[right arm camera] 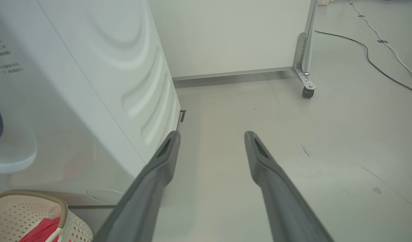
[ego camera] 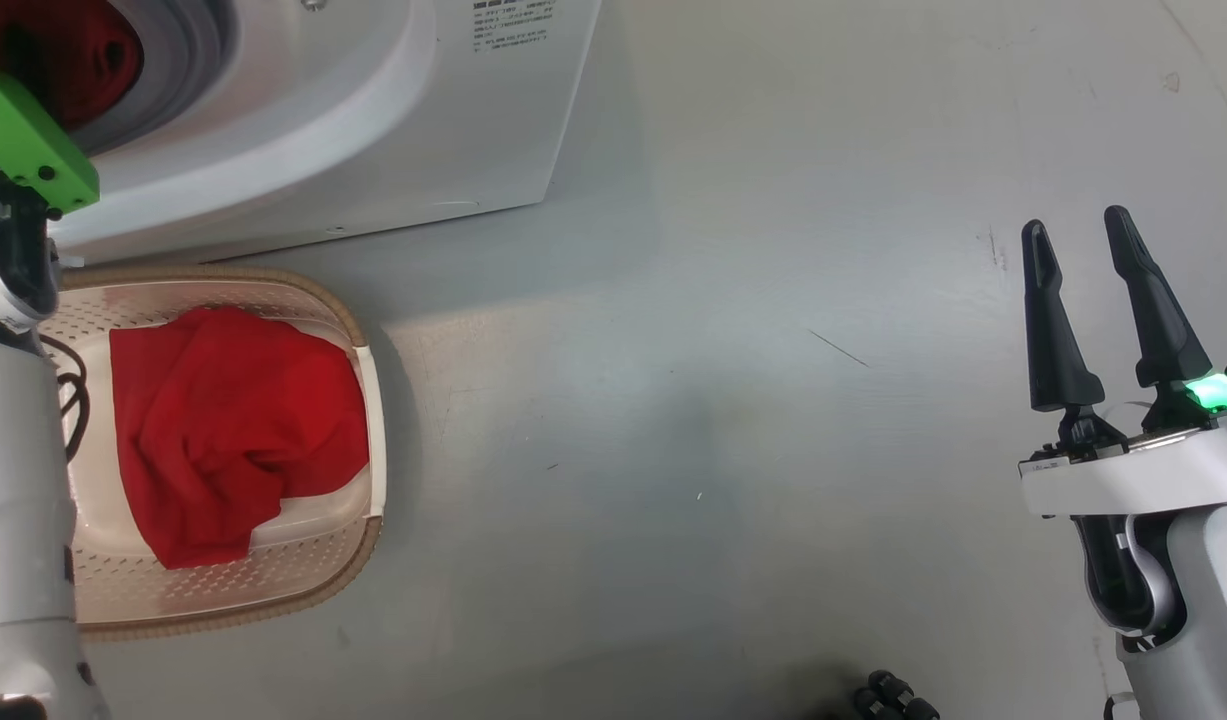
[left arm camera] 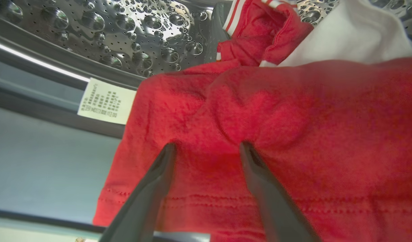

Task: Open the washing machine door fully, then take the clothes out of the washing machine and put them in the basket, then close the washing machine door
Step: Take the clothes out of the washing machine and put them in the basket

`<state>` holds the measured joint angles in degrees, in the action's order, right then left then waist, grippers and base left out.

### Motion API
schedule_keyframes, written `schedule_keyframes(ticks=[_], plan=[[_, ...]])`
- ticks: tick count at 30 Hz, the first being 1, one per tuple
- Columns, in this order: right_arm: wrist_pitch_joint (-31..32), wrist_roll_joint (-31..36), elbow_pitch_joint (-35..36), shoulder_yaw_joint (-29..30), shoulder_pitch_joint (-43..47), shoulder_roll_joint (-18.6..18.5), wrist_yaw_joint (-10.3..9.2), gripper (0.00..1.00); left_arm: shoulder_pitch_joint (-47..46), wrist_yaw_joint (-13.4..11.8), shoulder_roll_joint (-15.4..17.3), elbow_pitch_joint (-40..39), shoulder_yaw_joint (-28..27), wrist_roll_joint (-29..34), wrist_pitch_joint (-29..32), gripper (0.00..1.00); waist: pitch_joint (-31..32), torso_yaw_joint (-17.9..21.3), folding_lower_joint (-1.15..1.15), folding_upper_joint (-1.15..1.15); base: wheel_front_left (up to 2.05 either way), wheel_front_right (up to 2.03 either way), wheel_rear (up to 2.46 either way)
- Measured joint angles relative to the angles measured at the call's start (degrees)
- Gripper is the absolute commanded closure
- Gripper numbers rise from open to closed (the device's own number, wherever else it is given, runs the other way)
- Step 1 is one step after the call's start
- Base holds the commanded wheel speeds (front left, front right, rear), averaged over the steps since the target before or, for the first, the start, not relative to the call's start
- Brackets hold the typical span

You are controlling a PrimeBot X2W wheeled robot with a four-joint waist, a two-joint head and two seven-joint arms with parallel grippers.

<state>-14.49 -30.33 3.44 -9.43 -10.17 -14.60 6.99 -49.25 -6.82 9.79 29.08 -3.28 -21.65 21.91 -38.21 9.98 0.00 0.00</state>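
Bright, even light — glints on the drum (left arm camera: 125,33), soft shadows

Pale forearms (ego camera: 13,480), green wrist block (ego camera: 28,140), dark long-fingered right hand (ego camera: 1075,221), green light (ego camera: 1216,392)

Scuffed grey floor (ego camera: 733,400), white wheeled partition (right arm camera: 232,37), trailing cables (right arm camera: 368,57).

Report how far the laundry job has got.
Done: the washing machine stands open, and one red garment lies in the basket. In hand: the left jaws, open, rest against more red clothes in the drum. Left: grip them, carry them over, shut the machine.
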Motion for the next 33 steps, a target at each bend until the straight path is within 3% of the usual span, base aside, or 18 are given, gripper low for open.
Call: schedule_keyframes(ticks=[14,15,16,27,33], plan=[[-0.01,0.00,0.05,-0.71,-0.37,-0.65,0.00,0.00,-3.01,0.00,0.26,4.49,-0.04,-0.44,3.80,0.00,-0.11,0.18,0.00,0.00,0.00,0.00,0.00],[-0.01,0.00,0.07,-0.81,-0.43,-0.65,0.00,0.00,-3.17,0.00,0.26,4.83,0.00,-0.47,4.08,0.25,-0.06,0.19,0.00,0.00,0.00,0.00,0.00],[-0.01,0.00,0.12,-0.92,-0.56,-0.65,0.00,0.00,-3.58,0.00,0.26,5.35,0.02,-0.52,4.59,1.00,0.03,0.22,0.00,0.00,0.00,0.00,0.00],[-0.01,-0.08,0.18,-0.94,-1.09,-0.64,0.00,0.00,-3.91,0.01,0.09,5.83,0.00,-1.01,4.75,1.00,0.44,0.25,0.00,0.00,0.00,0.00,0.00],[-0.01,-0.34,0.04,-0.34,-1.14,-0.63,0.00,0.00,-3.88,0.01,-0.18,6.20,-0.18,-0.99,1.80,1.00,0.95,0.06,0.00,0.00,0.00,0.00,0.00]])
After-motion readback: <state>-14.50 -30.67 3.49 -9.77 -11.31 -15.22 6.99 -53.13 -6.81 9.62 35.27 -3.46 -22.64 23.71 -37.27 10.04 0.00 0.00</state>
